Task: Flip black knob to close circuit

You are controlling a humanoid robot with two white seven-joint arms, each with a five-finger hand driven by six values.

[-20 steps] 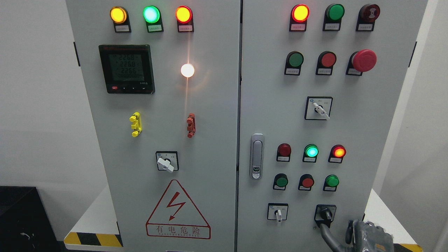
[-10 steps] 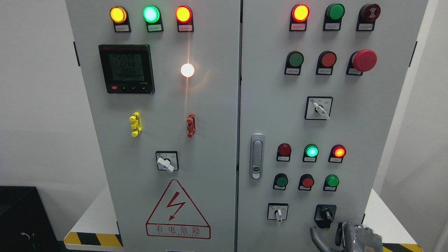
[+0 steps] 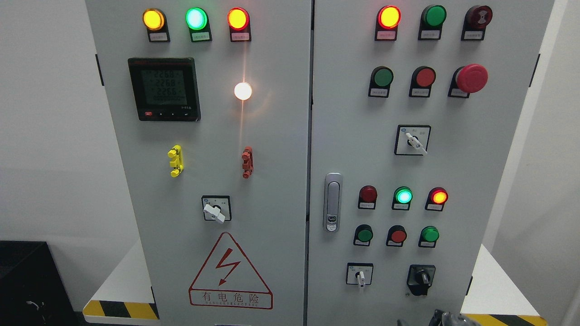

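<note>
The black knob (image 3: 421,277) sat at the lower right of the cabinet's right door (image 3: 453,158), just right of the small white-handled selector (image 3: 360,275) and below the row of three push buttons, green (image 3: 364,235), red (image 3: 398,236) and green (image 3: 429,234). Its handle stood close to upright, pointing down.

A second earlier the right hand had a finger up against the underside of that knob, and the handle leaned down and to the right. Half a second earlier the hand had already dropped below the knob, and the handle had swung to near vertical. Now only the top of the right hand (image 3: 446,317) showed, at the bottom edge well below the knob and touching nothing on the panel. So little of it was in view that I could not tell how far it was open; nothing appeared to be held. The left hand was not in view.

The change in the handle's angle suggested the flip was done and the hand was retreating. The indicator lamps just above the push buttons, dark red (image 3: 367,194), lit green (image 3: 403,195) and lit red (image 3: 438,196), looked the same in all three pictures, so the lights gave no confirmation that the circuit had closed. That judgement rested on the knob's turned position alone.
</note>
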